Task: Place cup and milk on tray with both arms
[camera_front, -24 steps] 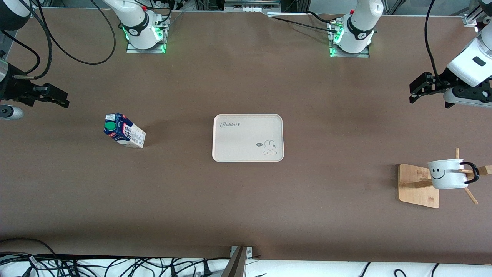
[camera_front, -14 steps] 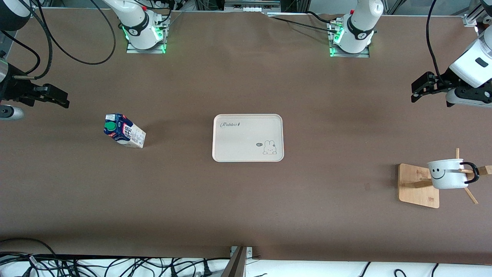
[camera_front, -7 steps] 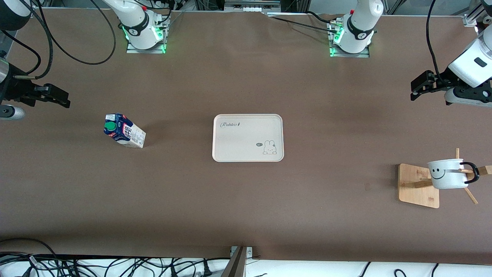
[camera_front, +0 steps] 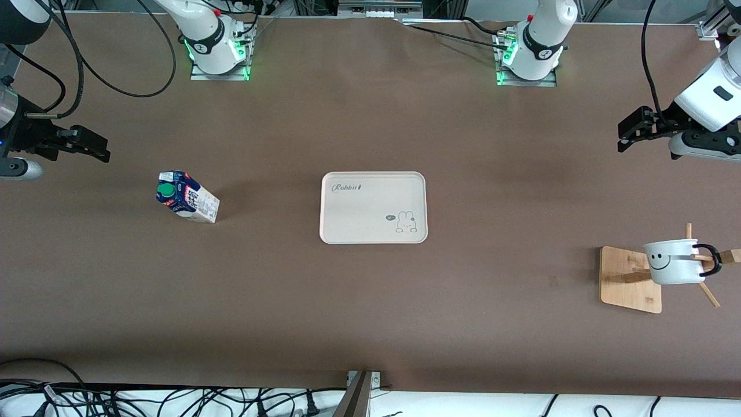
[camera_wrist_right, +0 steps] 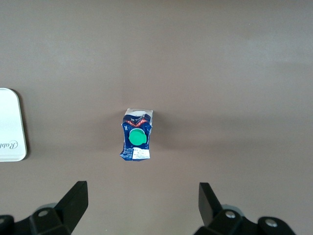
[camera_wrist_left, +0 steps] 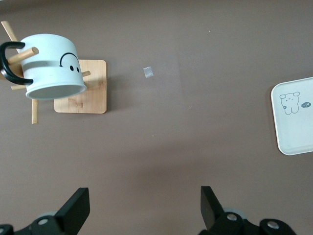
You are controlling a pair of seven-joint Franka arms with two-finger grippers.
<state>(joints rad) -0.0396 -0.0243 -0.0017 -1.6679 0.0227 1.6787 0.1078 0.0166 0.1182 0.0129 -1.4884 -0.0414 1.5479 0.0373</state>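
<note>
The cream tray (camera_front: 373, 207) lies at the table's middle, with nothing on it. The milk (camera_front: 186, 197) stands upright toward the right arm's end, green cap up. My right gripper (camera_front: 95, 147) hangs open over bare table beside it, apart from it; the right wrist view shows the milk (camera_wrist_right: 136, 139) ahead of the empty right gripper (camera_wrist_right: 142, 198). The cup (camera_front: 671, 263) hangs by its handle on a wooden rack (camera_front: 622, 278) toward the left arm's end. My left gripper (camera_front: 624, 134) hovers open over bare table. In the left wrist view the cup (camera_wrist_left: 51, 66) is well clear of the left gripper (camera_wrist_left: 144, 203).
The rack's pegs (camera_wrist_left: 33, 105) stick out around the cup. A small scrap (camera_wrist_left: 148, 72) lies on the table between rack and tray (camera_wrist_left: 296, 117). The arm bases (camera_front: 217, 52) (camera_front: 529, 55) stand along the table's edge farthest from the front camera. Cables (camera_front: 173, 399) run along the nearest edge.
Both grippers have shifted only slightly in the air and stay open. Cup, milk and tray have not moved.
</note>
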